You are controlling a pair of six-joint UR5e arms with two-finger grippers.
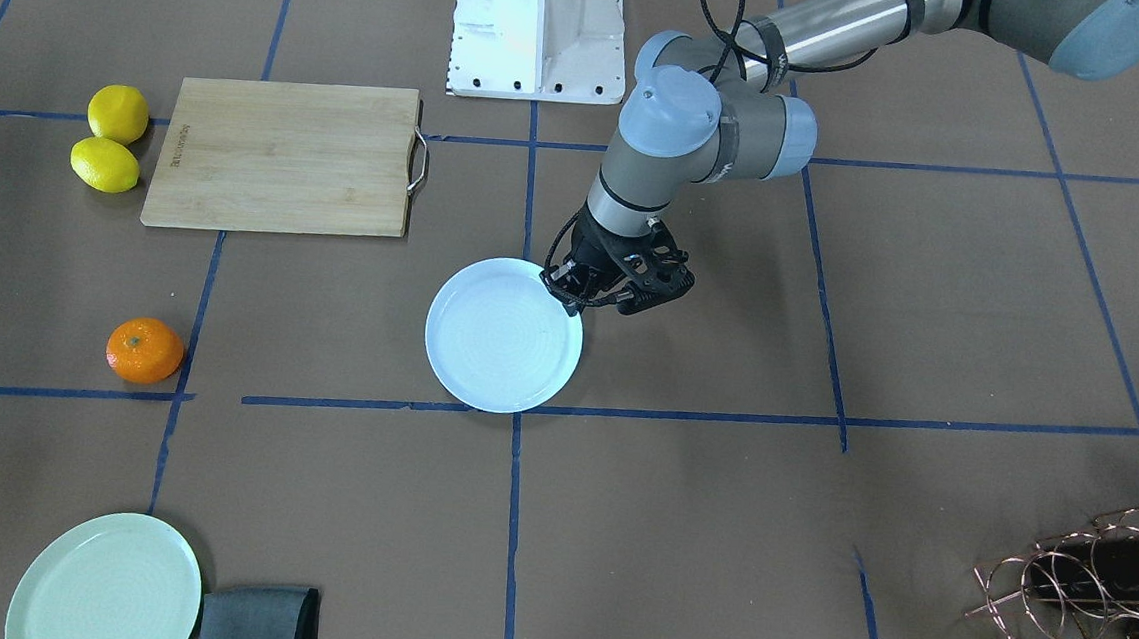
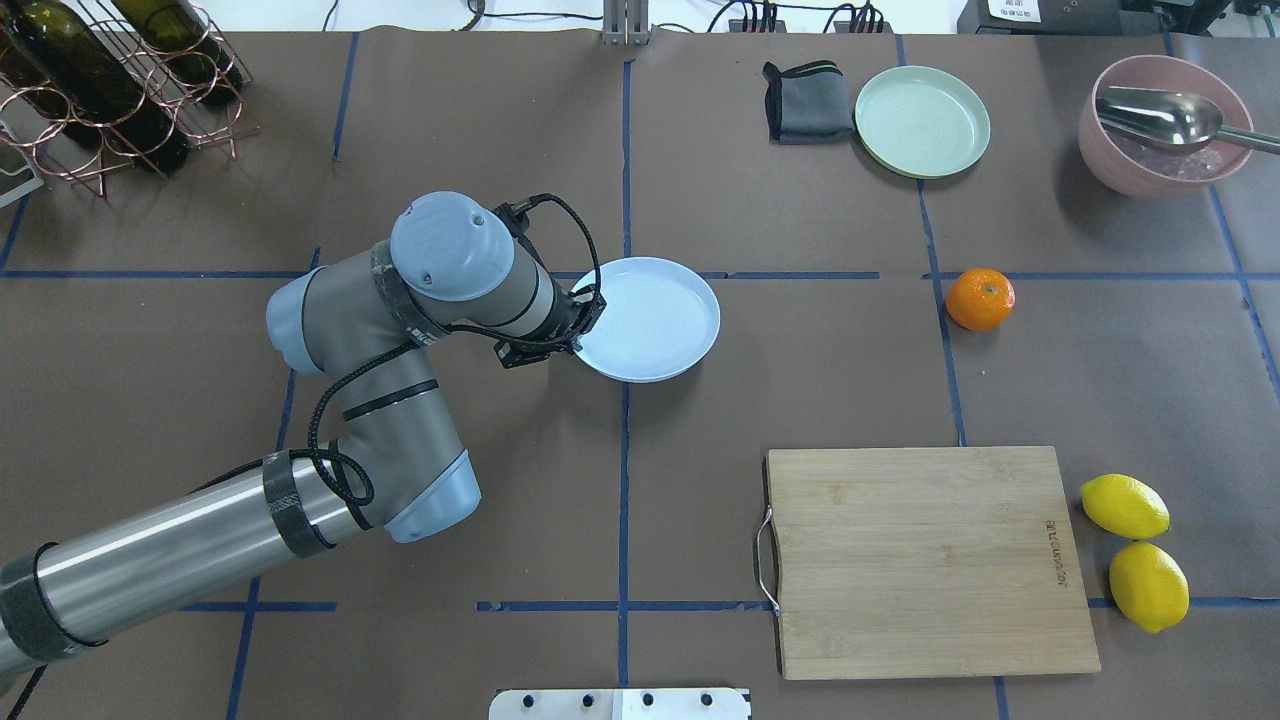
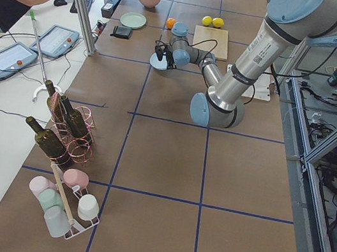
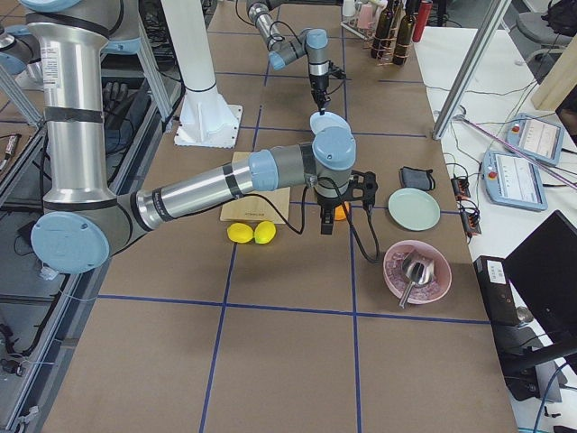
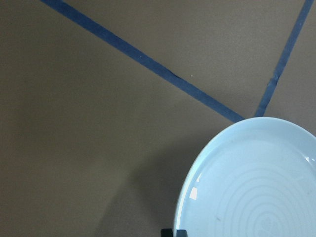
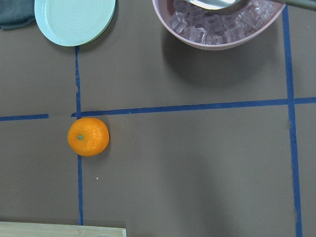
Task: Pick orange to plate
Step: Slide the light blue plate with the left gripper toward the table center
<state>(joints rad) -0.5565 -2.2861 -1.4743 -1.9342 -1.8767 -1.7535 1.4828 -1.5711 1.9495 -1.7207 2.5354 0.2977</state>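
Starting nearest the robot, a rectangular bamboo cutting board with a metal handle carries a small burnt-in brand mark by one short edge, its letters too small to read. Two yellow lemons lie just beside that edge. Farther out, the round pale bluish-white plate sits flat near the table's middle with the left gripper at its rim; the fingers pinch it. The small bright orange rests on a blue tape line, well apart from the plate. The right gripper hangs over the orange, wide open. Farthest lie a mint-green plate, a folded grey cloth and a pink bowl of ice.
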